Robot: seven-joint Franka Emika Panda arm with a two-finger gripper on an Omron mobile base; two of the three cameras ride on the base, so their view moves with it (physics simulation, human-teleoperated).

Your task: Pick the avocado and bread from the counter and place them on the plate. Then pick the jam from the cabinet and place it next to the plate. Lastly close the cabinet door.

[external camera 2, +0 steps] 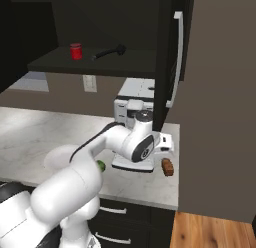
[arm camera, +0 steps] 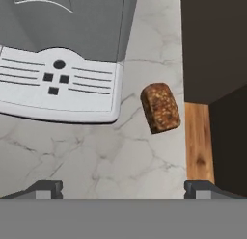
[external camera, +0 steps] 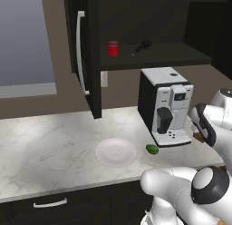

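Hand view has the open gripper (arm camera: pixel 123 189) above the bread (arm camera: pixel 160 108) near the surface (arm camera: pixel 96 156) edge, while left base view shows plate (external camera: pixel 115 152) and avocado (external camera: pixel 152 149).

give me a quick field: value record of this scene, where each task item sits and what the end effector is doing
plate: on the counter, nothing on it
avocado: on the counter, just right of the plate, in front of the coffee machine
bread: on the counter right of the coffee machine's base, near the counter's end
jam: on the shelf inside the cabinet, beside a dark long-handled tool
cabinet door: open
end effector: open, holding nothing, above the counter with the bread ahead of it
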